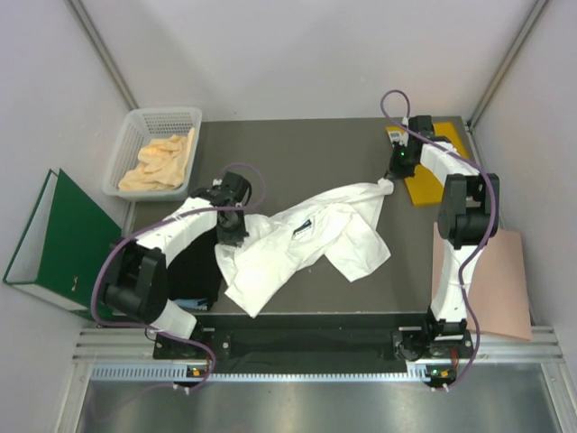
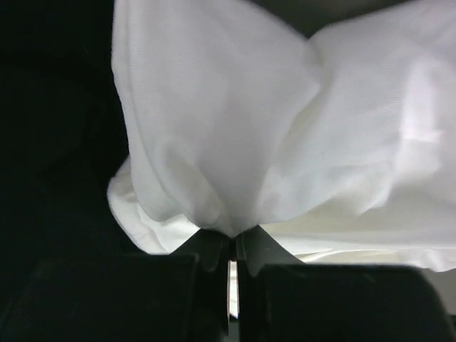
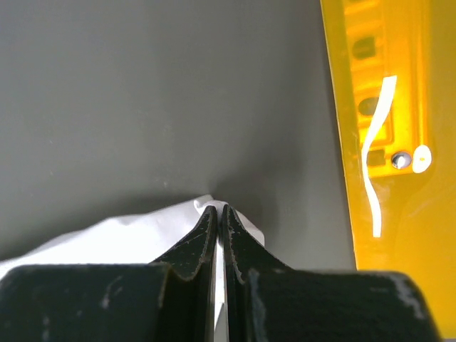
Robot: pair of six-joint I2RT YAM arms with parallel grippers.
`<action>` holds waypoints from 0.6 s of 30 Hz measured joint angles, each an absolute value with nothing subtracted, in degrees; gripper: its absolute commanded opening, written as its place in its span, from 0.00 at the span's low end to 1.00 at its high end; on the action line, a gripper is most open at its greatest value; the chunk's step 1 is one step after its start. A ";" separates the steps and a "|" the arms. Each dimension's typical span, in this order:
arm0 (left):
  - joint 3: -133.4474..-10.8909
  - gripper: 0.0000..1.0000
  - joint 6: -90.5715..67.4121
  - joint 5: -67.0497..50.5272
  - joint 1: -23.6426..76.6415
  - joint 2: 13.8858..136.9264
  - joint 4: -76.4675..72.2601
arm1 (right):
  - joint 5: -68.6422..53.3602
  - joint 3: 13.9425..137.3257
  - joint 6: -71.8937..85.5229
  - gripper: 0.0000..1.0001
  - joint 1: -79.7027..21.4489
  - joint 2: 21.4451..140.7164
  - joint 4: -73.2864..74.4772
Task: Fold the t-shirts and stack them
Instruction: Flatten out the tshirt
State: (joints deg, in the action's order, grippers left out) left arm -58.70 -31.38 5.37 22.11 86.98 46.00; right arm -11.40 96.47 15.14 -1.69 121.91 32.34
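The white t-shirt [image 1: 297, 239] lies crumpled across the middle of the bench [image 1: 306, 149]. Its long axis is strung between the two end effectors and runs roughly from 8 o'clock to 2 o'clock in the top view. The left end effector [image 1: 233, 227] sits at the shirt's 9 o'clock edge, so the cloth spreads away from it toward 3 o'clock. Its wrist view shows the jaws fully together with a gathered fold of white cloth pinched at the tips. The right end effector [image 1: 389, 180] is at the far 2 o'clock tip of the shirt, just beside the orange-yellow envelope [image 1: 422, 188]. It is likewise clamped tight, with a narrow white corner caught between its fingers, and the rest of the shirt trails from it toward 8 o'clock. Each arm thus holds its own end, and the slack body sags toward 6 o'clock between them. Judging from this, the next move turns on the left gripper letting go and gripping the cloth anew while the right one keeps its hold. The left arm rises from its base at 7 o'clock and bends over the black t-shirt [image 1: 191, 266], which lies under its forearm at the bench's left edge. The right arm stretches up the right edge toward 1 o'clock, with its wrist turned inward toward 9 o'clock.
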 measured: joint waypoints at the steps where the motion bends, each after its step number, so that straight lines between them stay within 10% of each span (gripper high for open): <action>1: -60.53 0.00 -31.33 6.66 22.11 87.18 46.30 | -11.49 96.12 15.00 0.01 -1.69 121.91 32.47; 13: -81.14 0.00 -29.85 16.29 21.63 82.28 42.50 | -12.23 96.07 14.41 0.01 -1.69 119.00 32.64; 14: -81.43 0.09 -29.89 15.90 21.34 82.13 41.91 | -12.36 96.55 14.41 0.01 -1.69 118.85 32.62; 16: -81.41 0.71 -30.06 14.24 20.51 82.43 41.19 | -12.62 97.45 14.37 0.00 -1.69 118.74 32.40; 18: -81.30 0.97 -30.00 11.05 19.40 84.03 40.71 | -13.04 97.69 14.37 0.00 -1.69 118.65 32.14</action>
